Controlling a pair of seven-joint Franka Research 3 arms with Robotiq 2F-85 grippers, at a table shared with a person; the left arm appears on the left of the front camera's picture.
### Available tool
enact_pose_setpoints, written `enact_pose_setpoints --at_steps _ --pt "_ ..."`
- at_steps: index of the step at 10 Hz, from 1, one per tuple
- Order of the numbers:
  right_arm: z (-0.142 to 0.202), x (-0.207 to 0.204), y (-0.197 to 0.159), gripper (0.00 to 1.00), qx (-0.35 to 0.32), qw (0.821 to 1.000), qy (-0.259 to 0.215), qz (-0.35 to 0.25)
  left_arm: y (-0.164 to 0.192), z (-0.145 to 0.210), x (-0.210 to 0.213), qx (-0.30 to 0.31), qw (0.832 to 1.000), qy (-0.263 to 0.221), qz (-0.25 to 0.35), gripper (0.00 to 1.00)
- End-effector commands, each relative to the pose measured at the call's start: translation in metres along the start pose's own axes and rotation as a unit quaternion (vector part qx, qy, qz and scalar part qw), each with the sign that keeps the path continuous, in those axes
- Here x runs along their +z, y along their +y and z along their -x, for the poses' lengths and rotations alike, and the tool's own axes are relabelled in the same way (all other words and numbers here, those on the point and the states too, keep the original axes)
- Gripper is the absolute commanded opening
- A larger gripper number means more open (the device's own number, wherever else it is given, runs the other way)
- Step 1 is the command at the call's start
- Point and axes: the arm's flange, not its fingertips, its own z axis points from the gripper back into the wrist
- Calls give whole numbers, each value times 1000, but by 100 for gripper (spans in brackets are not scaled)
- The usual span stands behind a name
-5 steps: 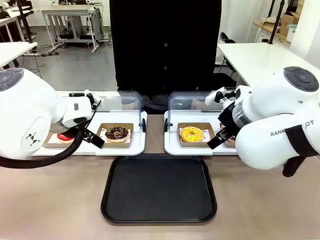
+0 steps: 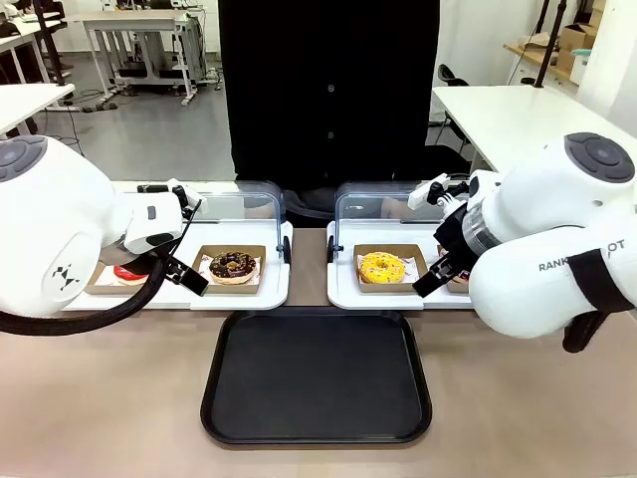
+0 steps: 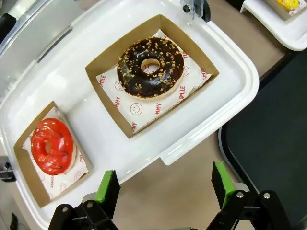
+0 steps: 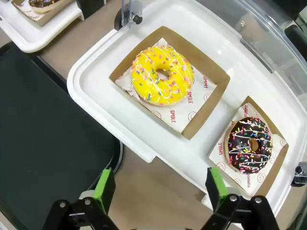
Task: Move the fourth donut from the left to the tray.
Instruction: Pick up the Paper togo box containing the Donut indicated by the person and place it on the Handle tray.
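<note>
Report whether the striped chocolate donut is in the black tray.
Out: the fourth donut sits in its cardboard tray on the white display tray, apart from the black tray.

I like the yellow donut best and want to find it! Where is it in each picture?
Front view: the yellow donut sits right of centre, just behind the black tray.
Left wrist view: a yellow sliver at the top right corner, black tray at the right edge.
Right wrist view: upper middle, black tray on the left.
Shared landmark: the black tray.
</note>
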Motion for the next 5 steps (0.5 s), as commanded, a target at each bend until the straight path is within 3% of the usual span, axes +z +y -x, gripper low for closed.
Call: enact_pose_setpoints --at_steps 1,4,5 --pt "0 0 0 100 0 1000 0 0 0 0 0 0 1000 0 0 100" --pt "0 0 0 100 0 1000 0 0 0 0 0 0 1000 0 0 100" --pt "-16 17 -13 100 -7 1000 -19 -1 11 -10 18 -4 999 -13 31 100"
